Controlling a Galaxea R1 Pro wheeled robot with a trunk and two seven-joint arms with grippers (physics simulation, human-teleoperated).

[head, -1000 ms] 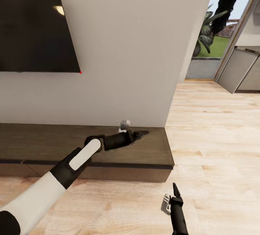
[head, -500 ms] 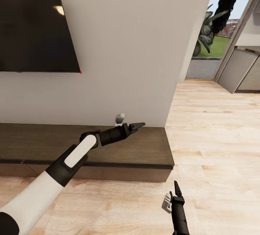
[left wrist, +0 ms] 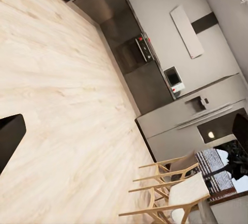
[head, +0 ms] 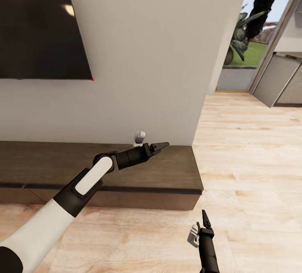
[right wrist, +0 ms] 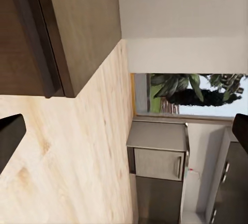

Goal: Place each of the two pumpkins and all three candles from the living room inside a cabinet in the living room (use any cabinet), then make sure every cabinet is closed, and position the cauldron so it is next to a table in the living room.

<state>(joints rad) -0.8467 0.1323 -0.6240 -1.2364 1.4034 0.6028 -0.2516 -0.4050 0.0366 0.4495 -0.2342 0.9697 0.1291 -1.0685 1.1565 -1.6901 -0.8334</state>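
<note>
The cabinet (head: 63, 166), a long low dark-brown console, runs along the white wall under the TV, and its fronts look shut. My left gripper (head: 164, 144) hovers in the air in front of the cabinet, open and empty; its fingertips (left wrist: 9, 133) sit far apart in the left wrist view. My right gripper (head: 204, 217) hangs over the wood floor in front of the cabinet's right corner (right wrist: 77, 33), open and empty. The pumpkins, candles, cauldron and table are out of view.
A black wall TV (head: 42, 25) hangs at upper left. Right of the wall's corner, wood floor (head: 251, 159) stretches to a glass door with plants (head: 247, 25) and grey units (head: 277, 80). The left wrist view looks at kitchen units (left wrist: 139, 64) and wooden chairs (left wrist: 170, 188).
My left gripper rose a little and shifted slightly back toward the wall. The head view drifted a little. The right gripper barely moved.
</note>
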